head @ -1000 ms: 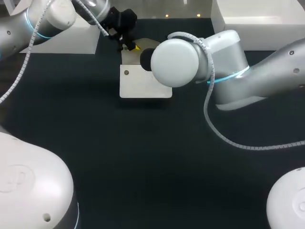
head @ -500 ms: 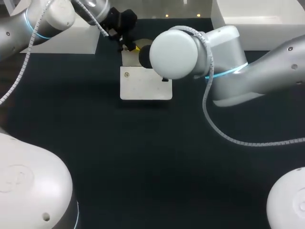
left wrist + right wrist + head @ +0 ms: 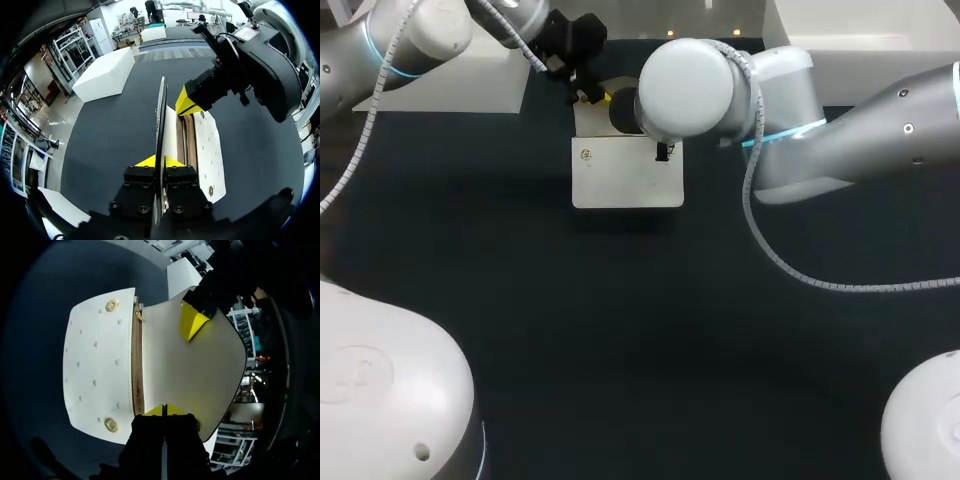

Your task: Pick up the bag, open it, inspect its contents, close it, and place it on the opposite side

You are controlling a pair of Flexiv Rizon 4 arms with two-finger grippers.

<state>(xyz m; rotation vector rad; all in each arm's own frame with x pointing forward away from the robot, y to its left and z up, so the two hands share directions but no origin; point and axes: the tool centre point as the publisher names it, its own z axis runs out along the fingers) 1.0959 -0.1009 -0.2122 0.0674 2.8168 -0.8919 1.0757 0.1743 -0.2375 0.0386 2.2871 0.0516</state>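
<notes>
A white studded bag (image 3: 620,180) stands at the far middle of the dark table, its flap (image 3: 200,370) lifted upright. My left gripper (image 3: 155,161) is shut on the flap's edge, which shows edge-on between its yellow tips (image 3: 603,97). Along the top of the bag body (image 3: 95,385) runs a brown zip strip (image 3: 136,370), with a gold pull at one end. My right gripper (image 3: 164,410) is shut, its tips just over the zip's other end by the flap's fold. I see nothing held between them. From the left wrist its yellow tip (image 3: 187,102) hangs just above the zip.
A white block (image 3: 470,85) stands at the back left, behind my left arm. Another white block (image 3: 860,40) stands at the back right. My right arm's wrist (image 3: 685,85) covers the bag's far right part in the head view.
My right arm has drawn back toward the table's far side, uncovering more of the bag's front. The left gripper and the bag have stayed put.
</notes>
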